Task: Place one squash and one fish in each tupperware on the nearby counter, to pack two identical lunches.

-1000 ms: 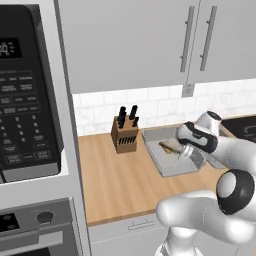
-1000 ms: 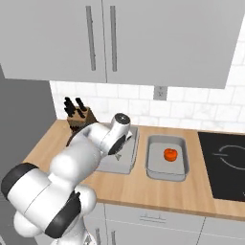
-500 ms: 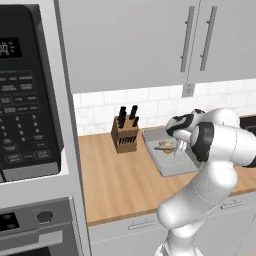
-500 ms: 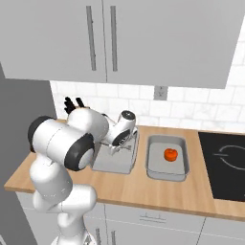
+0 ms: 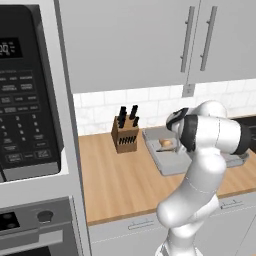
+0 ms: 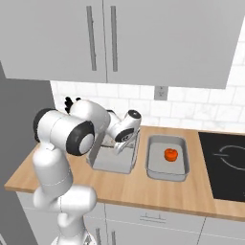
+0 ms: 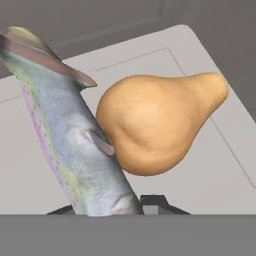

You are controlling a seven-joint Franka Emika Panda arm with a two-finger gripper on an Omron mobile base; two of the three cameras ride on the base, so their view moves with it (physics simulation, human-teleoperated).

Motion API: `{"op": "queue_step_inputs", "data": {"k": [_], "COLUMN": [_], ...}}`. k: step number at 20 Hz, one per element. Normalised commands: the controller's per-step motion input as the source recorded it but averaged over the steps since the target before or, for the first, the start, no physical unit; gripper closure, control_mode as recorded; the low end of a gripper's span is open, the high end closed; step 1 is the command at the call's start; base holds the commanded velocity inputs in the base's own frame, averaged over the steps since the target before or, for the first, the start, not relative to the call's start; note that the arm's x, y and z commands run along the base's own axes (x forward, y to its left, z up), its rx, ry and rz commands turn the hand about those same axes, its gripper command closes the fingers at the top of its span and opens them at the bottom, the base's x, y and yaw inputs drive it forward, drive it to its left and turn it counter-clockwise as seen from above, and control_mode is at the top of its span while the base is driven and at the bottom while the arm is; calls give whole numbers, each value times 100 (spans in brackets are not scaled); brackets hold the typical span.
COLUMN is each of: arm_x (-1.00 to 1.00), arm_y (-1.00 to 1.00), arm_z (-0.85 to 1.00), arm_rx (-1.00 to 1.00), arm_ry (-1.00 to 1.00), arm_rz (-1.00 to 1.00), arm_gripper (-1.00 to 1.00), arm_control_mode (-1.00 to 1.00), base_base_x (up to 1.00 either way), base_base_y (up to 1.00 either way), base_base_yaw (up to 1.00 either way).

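Knife block: the knife block (image 5: 125, 135) stands at the back of the desk (image 6: 143, 189), beside the nearer tub.
Left tupperware: the left tupperware (image 6: 112, 162) has a tan, pear-shaped squash (image 7: 155, 125) lying on its floor.
Hand: the hand (image 7: 112, 205) is low over that tub, fingers together around one end of a grey fish (image 7: 70, 135), which touches the squash's side; whether the fish rests on the tub floor cannot be told.
Right tupperware: the right tupperware (image 6: 165, 175) holds one orange-red squash (image 6: 171, 154) and no fish in sight.
Progress: both squash appear packed; one lunch seems complete once the fish is let go, and the right tub lacks its fish.
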Motion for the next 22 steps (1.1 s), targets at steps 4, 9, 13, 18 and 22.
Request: {"op": "queue_step_inputs", "data": {"k": [4,9,13,18,22], "arm_x": [-48,-18,-60,-60,-87], "arm_y": [1,0,0,0,22], "arm_z": [-41,2,86,92,71], "arm_rx": [-6,0,0,0,0], "arm_ry": [0,0,-9,-10,-13], "arm_rz": [0,0,0,0,2], "arm_gripper": [100,-100,-100,-100,-100], "arm_control_mode": [-100,-100,-100,-100,-100], "base_base_x": [0,0,0,0,0], "base_base_y": [0,0,0,0,0], "base_base_yaw": [0,0,0,0,0]}}
